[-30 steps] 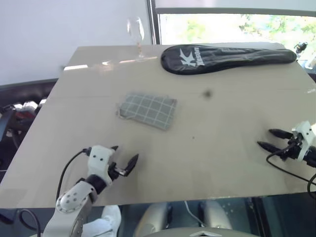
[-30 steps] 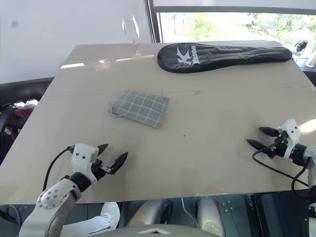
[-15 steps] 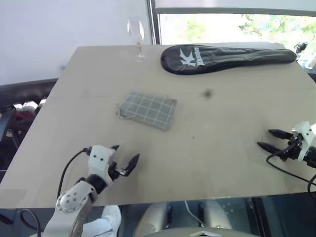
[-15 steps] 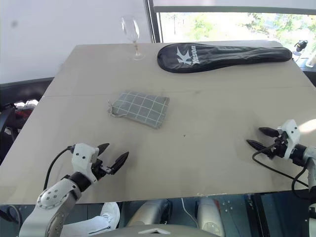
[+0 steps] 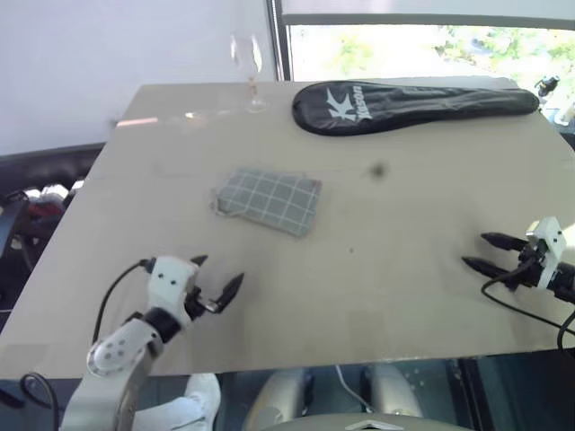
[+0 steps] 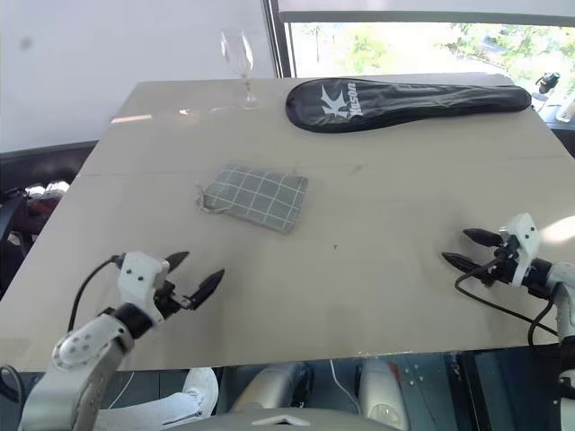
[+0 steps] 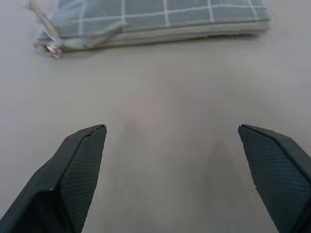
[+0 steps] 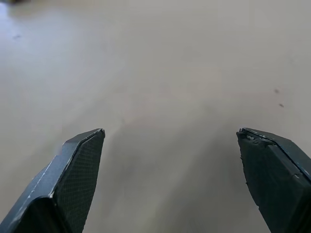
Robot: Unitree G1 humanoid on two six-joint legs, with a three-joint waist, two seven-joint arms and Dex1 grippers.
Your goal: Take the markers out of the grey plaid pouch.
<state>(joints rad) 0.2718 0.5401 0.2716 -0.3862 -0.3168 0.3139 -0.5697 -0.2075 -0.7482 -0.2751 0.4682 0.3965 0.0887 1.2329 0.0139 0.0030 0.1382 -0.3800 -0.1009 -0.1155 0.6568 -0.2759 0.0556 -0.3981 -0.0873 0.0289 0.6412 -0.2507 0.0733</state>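
Pouch (image 6: 254,197) lies flat mid-table, nearer than the racket cover (image 6: 404,97). Left gripper (image 6: 190,278) and right gripper (image 6: 465,249), jaws wide, empty, well short. Soft, light fabric; I'd pinch its ringed end.

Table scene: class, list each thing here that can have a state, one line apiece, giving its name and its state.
grey plaid pouch: lying flat on the table, no markers showing.
wine glass: upright, looks empty.
black racket cover: lying flat at the far edge.
left gripper: open, holding nothing, short of the pouch.
right gripper: open, holding nothing, over bare table.
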